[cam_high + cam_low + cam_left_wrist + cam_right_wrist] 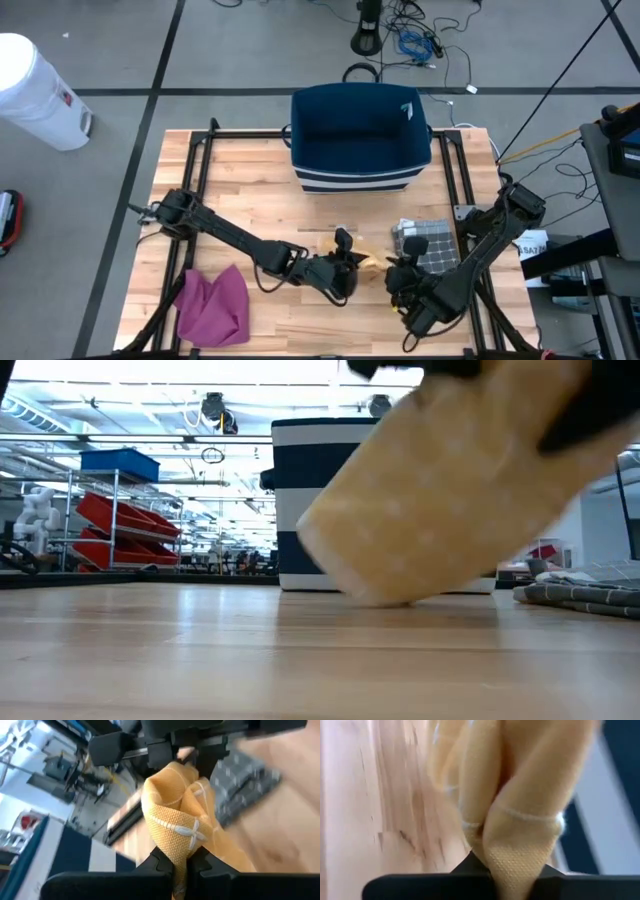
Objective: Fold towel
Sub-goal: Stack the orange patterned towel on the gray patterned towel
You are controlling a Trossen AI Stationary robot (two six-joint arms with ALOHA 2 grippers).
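Both claws meet at the front-centre of the desk (250,170), each clamped on the same yellow towel (368,263). Left claw (345,268) comes in from the left w/ its arm stretched high above the wood; left wrist view shows its fingers pinched tight on a bunched fold of the yellow weave, which rises up betw. them. Right claw (398,275) sits just beside it on the right, fingers closed on another part of the cloth; right wrist view has the fabric gathered and squeezed right at the fingertips. Towel is bunched up betw. the two claws, not spread flat; in the low view it hangs as a pale yellow mass (450,490), its lowest edge at or just above the desk top, can't tell if touching.

Grey checked cloth (425,243) lies folded on the desk just behind the right claw. Magenta cloth (213,305) sits crumpled at the front-left corner, well apart from both claws. Navy bin (360,135) stands at the back-centre of the desk.
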